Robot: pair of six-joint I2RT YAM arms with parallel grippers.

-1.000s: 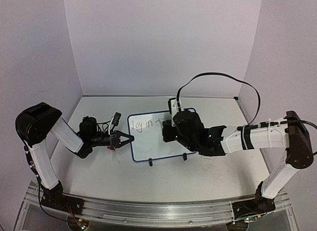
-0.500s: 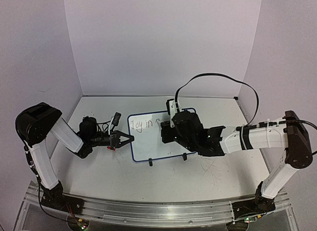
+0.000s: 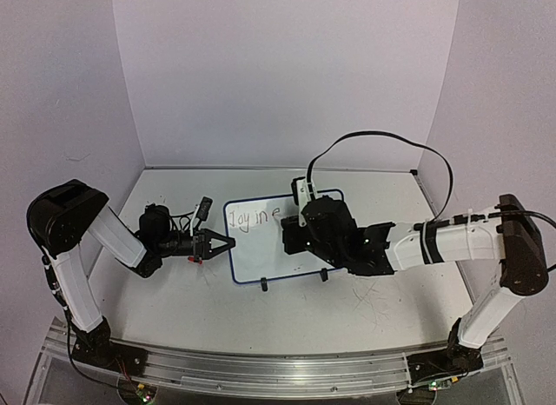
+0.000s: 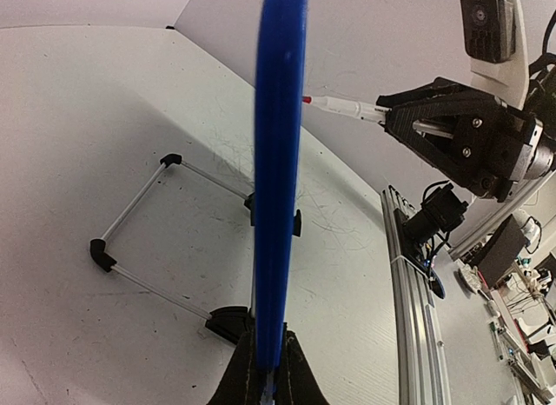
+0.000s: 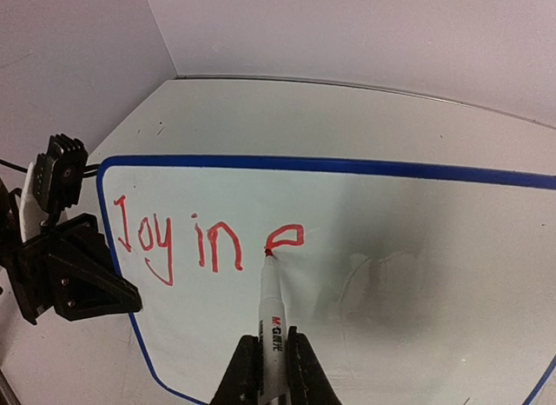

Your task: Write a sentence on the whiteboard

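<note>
The right wrist view reads the sentence, "Joy in e", with the right gripper clamping the marker. The left wrist view shows the left gripper seemingly pinching the edge-on whiteboard.

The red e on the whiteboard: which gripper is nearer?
Right. The right gripper holds the marker touching the e; the left gripper clamps the left rim of the whiteboard.

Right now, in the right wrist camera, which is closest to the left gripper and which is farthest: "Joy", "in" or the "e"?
1. "Joy", nearest, just beside the left gripper, which clamps the whiteboard at its left edge.
2. "in", in the middle.
3. "e", farthest to the right, at the tip of the marker.
</note>
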